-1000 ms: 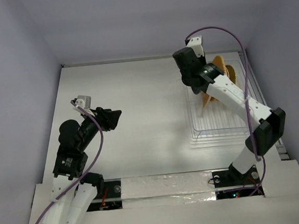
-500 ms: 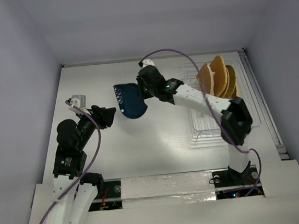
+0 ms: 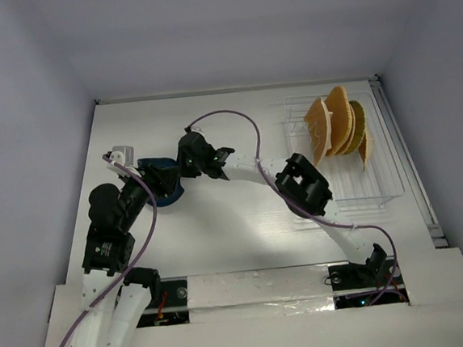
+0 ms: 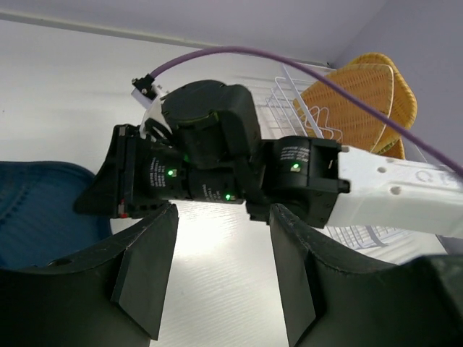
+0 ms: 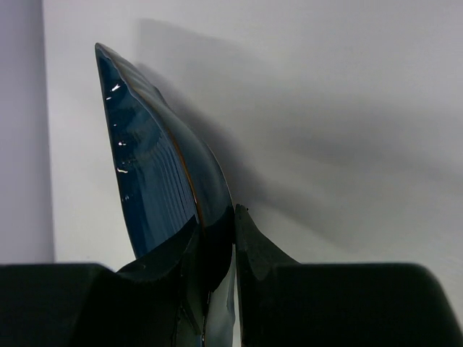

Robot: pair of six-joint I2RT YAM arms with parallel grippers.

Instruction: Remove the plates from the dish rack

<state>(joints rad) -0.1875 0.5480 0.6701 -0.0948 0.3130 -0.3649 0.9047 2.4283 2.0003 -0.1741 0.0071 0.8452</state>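
Top view: well left of the dish rack (image 3: 379, 195), the right gripper (image 3: 184, 169) holds the dark blue dish (image 3: 169, 198) over the table (image 3: 244, 221), with the left gripper (image 3: 157, 180) just beside it. Orange-tan plates (image 3: 337, 124) stand on edge at the rack's far end.

Left wrist view: the left gripper's jaws stand half open with nothing between them, and the blue dish lies far from the rack.

Right wrist view: the right gripper's narrow jaws pinch the dish's rim, and the dish stands on edge.

You are looking into a robot lab test cell: a bare white table (image 3: 220, 223) boxed in by plain pale walls (image 3: 227, 28), two robot arms (image 3: 108, 241) bolted along its taped front edge, purple cables (image 3: 226, 113) looping in the open.
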